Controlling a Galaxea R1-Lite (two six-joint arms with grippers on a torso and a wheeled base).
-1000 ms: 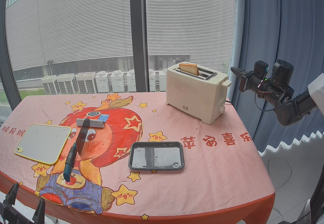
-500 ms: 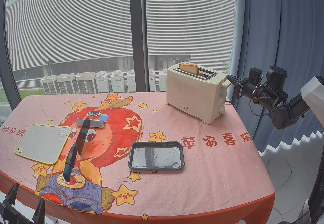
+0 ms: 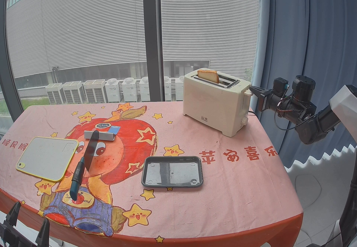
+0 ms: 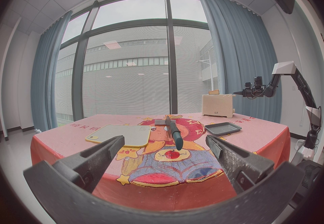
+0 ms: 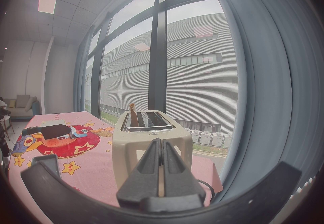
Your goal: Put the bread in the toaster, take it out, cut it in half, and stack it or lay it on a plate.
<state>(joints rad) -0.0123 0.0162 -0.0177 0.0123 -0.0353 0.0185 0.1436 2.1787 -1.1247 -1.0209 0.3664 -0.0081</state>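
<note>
1. Bread point(image 3: 208, 75): browned slice, stood upright in toaster's near slot, top exposed.
2. Toaster point(image 3: 214, 104): cream, two slots, placed at far right of table.
3. Plate point(image 3: 172, 172): dark rectangular tray, laid flat mid-table.
4. Knife point(image 3: 83, 164): blue handle, laid left of plate.

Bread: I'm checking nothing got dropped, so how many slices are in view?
1. The bread slice stands upright in one slot of the toaster, its top poking out, at the far right of the table. A slice sunk deep in the other slot would be hidden.
</note>
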